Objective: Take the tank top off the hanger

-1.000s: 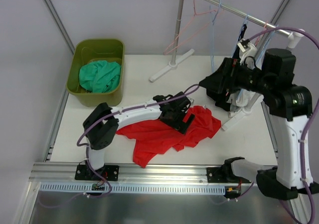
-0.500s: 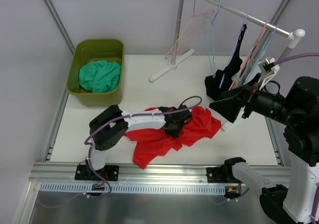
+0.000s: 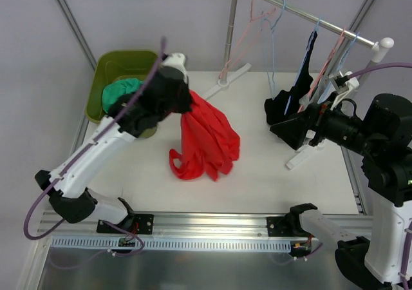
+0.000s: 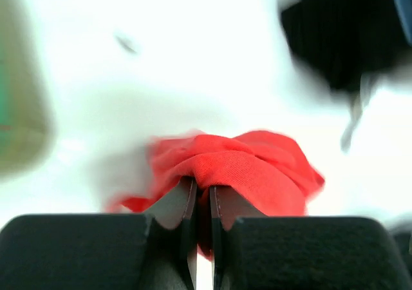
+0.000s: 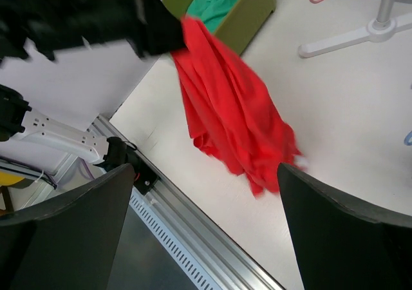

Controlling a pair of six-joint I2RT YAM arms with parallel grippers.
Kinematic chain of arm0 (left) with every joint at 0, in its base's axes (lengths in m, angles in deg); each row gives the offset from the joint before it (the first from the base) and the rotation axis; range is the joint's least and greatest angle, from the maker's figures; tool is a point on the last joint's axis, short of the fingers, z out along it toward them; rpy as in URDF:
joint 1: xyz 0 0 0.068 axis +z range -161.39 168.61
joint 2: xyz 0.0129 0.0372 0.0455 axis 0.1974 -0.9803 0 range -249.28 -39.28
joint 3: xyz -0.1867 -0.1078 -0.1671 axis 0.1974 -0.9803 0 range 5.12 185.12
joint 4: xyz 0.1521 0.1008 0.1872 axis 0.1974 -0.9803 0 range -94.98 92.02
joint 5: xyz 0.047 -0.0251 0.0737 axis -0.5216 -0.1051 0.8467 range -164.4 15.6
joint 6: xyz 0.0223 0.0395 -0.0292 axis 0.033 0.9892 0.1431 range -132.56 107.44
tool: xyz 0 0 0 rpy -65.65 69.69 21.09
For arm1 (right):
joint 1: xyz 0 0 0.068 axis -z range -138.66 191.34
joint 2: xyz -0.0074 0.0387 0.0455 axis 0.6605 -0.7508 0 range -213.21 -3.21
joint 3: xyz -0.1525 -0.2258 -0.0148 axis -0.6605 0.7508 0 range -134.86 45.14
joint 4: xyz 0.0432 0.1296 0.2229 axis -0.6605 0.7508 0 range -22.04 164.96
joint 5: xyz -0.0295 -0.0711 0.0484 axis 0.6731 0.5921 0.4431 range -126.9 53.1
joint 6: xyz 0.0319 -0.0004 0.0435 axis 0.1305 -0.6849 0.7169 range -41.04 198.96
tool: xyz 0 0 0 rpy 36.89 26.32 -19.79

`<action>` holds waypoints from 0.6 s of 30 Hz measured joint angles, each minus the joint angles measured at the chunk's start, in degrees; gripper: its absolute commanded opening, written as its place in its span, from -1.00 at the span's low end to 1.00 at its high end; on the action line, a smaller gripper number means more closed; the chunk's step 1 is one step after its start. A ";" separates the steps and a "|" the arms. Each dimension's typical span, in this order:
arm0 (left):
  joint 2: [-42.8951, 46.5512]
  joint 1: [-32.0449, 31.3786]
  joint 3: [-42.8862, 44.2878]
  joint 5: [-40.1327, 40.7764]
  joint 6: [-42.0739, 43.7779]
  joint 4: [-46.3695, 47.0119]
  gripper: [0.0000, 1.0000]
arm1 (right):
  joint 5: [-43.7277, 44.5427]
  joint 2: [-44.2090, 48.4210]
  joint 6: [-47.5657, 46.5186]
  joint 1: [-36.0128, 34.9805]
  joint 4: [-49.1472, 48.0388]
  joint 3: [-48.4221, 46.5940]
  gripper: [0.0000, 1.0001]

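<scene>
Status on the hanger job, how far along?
Done: green garment in the bin; red garment off any hanger. In hand: left gripper shut on it, lifted over the table. Left: black tank top hangs on the rack; right gripper open beside it.

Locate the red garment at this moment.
In the top view, the red garment hangs from the left claw at centre-left, just right of the green bin, its lower folds over the table.

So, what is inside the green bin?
A crumpled teal garment lies inside the green bin. The left arm covers the bin's right part, so anything else there cannot be seen.
</scene>
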 measured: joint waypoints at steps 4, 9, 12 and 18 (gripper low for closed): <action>-1.22 8.96 18.08 3.23 3.89 -5.33 -1.00 | 1.44 -0.35 0.13 0.00 -0.13 0.04 0.99; -9.25 17.73 42.53 3.30 8.85 -8.90 -1.00 | 2.32 -0.55 0.33 0.00 -0.28 0.81 0.99; -10.84 27.19 47.76 0.74 8.15 -9.42 -1.00 | 2.60 -0.55 0.50 0.00 -0.48 1.73 0.99; -14.32 52.09 51.74 -11.06 -0.42 -7.98 -1.00 | 1.88 -0.52 1.95 0.00 -0.76 4.92 0.99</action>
